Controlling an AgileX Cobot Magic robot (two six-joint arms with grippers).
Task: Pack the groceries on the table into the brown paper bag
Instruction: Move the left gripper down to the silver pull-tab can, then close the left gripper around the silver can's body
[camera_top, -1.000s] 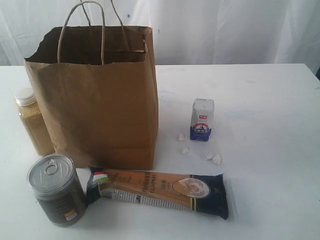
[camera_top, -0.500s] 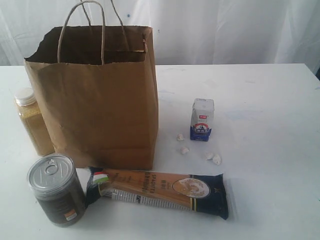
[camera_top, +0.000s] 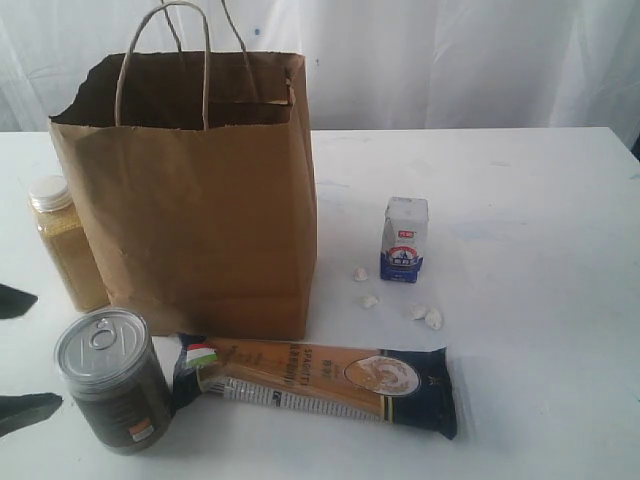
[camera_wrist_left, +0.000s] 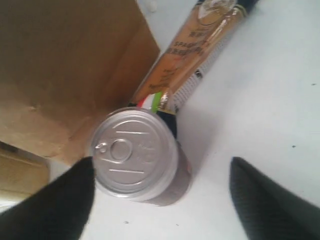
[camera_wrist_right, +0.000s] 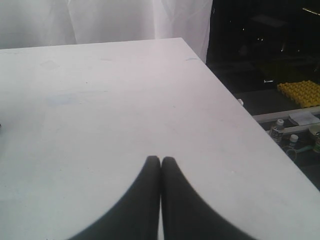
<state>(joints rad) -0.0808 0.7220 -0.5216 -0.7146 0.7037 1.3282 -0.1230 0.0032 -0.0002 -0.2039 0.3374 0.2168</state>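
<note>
Groceries sit out on the table (camera_top: 520, 180) — packing barely begun, I judge.
Left to right: yellow-powder jar (camera_top: 65, 245), tin can (camera_top: 110, 380) just ahead of my left gripper (camera_wrist_left: 161, 164), fingers spread and empty, brown paper bag (camera_top: 200, 210) upright with its inside hidden, spaghetti pack (camera_top: 320, 375), carton (camera_top: 404, 240), white lumps (camera_top: 433, 319) — my right gripper (camera_wrist_right: 160, 160) is clenched on nothing.

Worktop (camera_top: 520, 200): white, faintly smudged.
Tin can (camera_top: 112, 380): upright, just before my left claw (camera_top: 25, 355).
Spaghetti pack (camera_top: 320, 385): flat, beyond the can.
Paper bag (camera_top: 200, 210), yellow jar (camera_top: 65, 245): standing nearby.
Carton (camera_top: 404, 240), white lumps (camera_top: 433, 318): far from my claw.
</note>
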